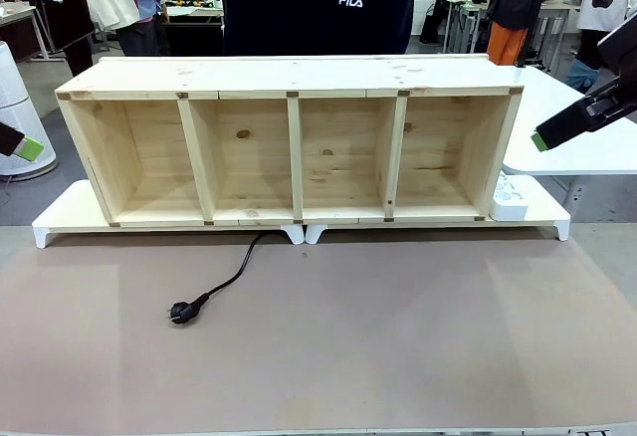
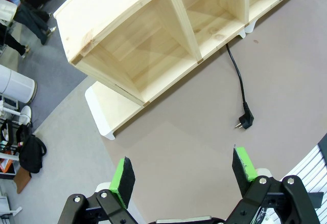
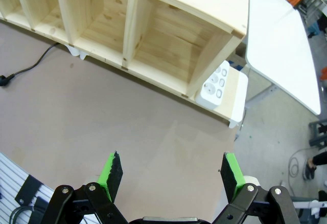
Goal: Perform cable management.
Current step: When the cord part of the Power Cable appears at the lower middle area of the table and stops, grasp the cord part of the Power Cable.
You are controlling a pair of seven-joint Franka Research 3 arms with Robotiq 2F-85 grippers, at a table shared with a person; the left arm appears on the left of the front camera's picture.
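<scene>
I am seeing the cable (image 1: 237, 277) lying on the brown counter (image 1: 418, 336), running out from under the wooden shelf (image 1: 299, 76) to its plug (image 1: 182, 311). My left hand (image 2: 184, 170) is hovering spread wide and empty, well apart from the plug. My right hand (image 3: 171, 169) is gaping too, farther off, near the power strip (image 3: 214, 83).
</scene>
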